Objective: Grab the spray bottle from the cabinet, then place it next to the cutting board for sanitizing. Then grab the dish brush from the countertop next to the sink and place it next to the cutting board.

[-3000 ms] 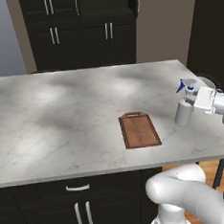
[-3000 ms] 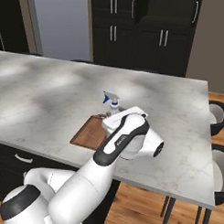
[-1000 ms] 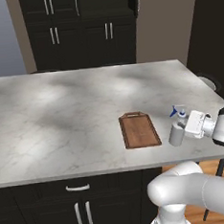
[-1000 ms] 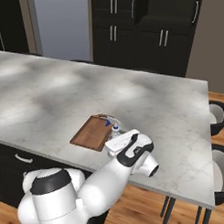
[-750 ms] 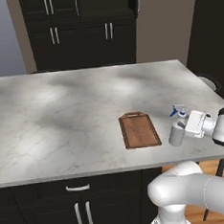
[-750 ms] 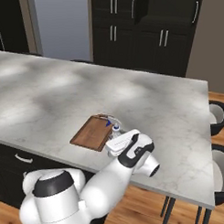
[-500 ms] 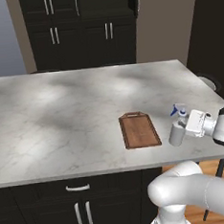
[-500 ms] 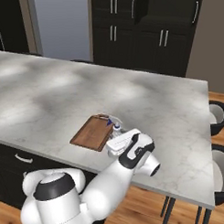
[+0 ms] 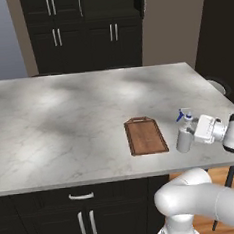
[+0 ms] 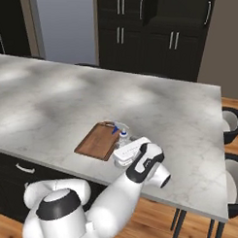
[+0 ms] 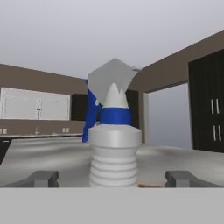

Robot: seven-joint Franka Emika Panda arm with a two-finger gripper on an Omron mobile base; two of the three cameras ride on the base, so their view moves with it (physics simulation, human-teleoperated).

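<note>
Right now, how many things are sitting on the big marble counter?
2. The cutting board lies near the front edge, and the spray bottle stands just right of it. Something small could be hidden behind the arm.

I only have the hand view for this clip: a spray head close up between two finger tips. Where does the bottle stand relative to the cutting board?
Observer: The spray bottle stands upright on the countertop, just off the long right edge of the cutting board in the left base view, not on it.
Operator: Is the gripper closed on it?
Observer: No. In the hand view the finger tips stand clear of the bottle on both sides, so the gripper is open.
Operator: Which way does the board's handle point?
Observer: Away from the robot, toward the dark cabinet.
</note>
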